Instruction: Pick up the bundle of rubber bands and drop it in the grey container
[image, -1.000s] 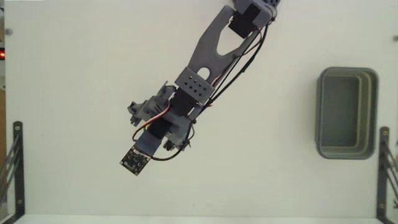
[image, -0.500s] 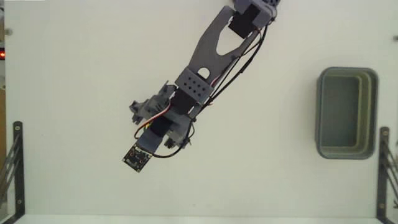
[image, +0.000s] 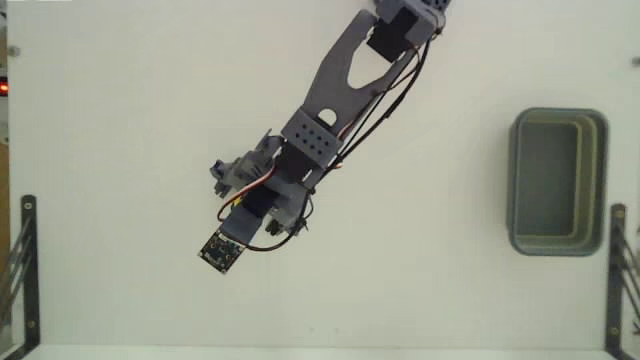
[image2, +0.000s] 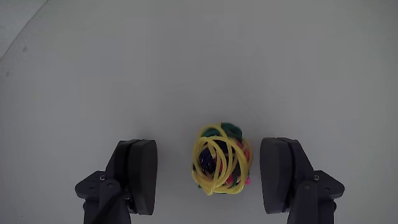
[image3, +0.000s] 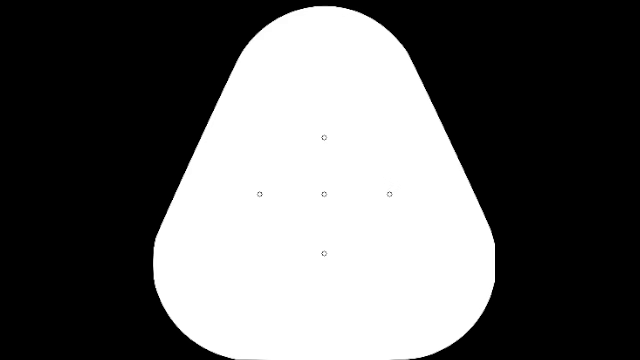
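Between spread fingers (image2: 140, 174) of hand (image2: 211, 177), bundle of rubber bands (image2: 222, 159), untouched

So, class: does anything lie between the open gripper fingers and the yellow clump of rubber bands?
Nothing visible. In the wrist view the yellow clump of rubber bands sits on bare white table between the gripper fingers, nearer the right one.

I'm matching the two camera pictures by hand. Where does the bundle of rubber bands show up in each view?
Fixed view: a bit of yellow shows between the fingers, left of centre; the arm covers the rest.
Wrist view: the bundle of rubber bands lies low and a little right of centre on the white table, between the open fingers, nearer the right one.
Shared landmark: the gripper, which in the fixed view sits left of centre.
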